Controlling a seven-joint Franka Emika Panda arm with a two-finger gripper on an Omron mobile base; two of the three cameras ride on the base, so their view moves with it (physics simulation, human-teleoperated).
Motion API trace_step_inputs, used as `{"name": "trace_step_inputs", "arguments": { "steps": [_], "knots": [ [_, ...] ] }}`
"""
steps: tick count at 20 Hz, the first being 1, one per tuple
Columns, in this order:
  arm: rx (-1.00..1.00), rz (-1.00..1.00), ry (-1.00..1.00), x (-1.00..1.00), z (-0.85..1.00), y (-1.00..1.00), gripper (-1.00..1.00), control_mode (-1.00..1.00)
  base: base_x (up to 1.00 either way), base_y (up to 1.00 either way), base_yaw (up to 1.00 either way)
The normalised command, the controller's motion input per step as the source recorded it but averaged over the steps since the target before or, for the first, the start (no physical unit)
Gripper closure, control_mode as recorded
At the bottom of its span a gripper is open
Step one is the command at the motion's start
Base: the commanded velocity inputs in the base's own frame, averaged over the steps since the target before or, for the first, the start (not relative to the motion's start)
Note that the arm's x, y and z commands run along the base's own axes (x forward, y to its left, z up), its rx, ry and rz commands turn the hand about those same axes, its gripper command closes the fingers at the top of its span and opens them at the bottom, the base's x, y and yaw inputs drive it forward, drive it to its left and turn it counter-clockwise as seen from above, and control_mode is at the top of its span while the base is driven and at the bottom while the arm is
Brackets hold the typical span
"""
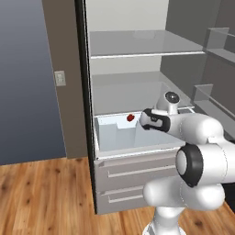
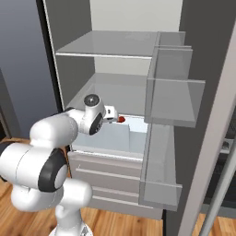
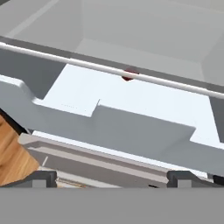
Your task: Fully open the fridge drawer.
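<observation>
The fridge drawer (image 1: 117,137) is a pale blue-white translucent bin that sits pushed into the open fridge, below the lower glass shelf. Its front wall (image 3: 131,131) has a stepped notch in its top edge and lies just ahead of my hand. A small red object (image 3: 127,76) rests at the back of the bin (image 2: 133,138). My gripper (image 3: 113,181) is open, with both fingertips (image 3: 43,177) wide apart and nothing between them. It hovers in front of the drawer; in the left base view, the wrist (image 1: 155,120) covers it.
Two grey flat-fronted drawers with bar handles (image 1: 137,172) sit under the bin. Glass shelves (image 1: 142,46) span the fridge above. The open door's bins (image 2: 170,101) stand close on the right. A wall with a light switch (image 1: 59,78) and wooden floor (image 1: 41,193) lie left.
</observation>
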Motion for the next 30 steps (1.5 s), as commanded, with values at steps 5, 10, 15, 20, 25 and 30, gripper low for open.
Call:
{"name": "trace_step_inputs", "arguments": {
  "steps": [5, 10, 15, 20, 25, 30],
  "knots": [
    [0.08, -0.2, -0.01, 0.11, 0.11, 0.0, -1.0, -1.0, 0.0, 0.0, 0.0],
    [0.1, -0.2, -0.01, 0.22, 0.0, 0.0, -1.0, -1.0, 0.0, 0.0, 0.0],
    [0.08, -0.14, -0.07, 0.31, -0.06, 0.0, -1.0, -1.0, 0.0, 0.0, 0.0],
    [0.02, -0.06, 0.0, 0.1, -0.49, -0.03, -1.0, -1.0, 0.0, 0.0, 0.0],
    [0.01, 0.0, 0.0, 0.05, -0.2, -0.05, -1.0, -1.0, 0.0, 0.0, 0.0],
    [0.01, 0.0, -0.02, 0.34, 0.03, 0.0, -1.0, -1.0, 0.0, 0.0, 0.0]
  ]
}}
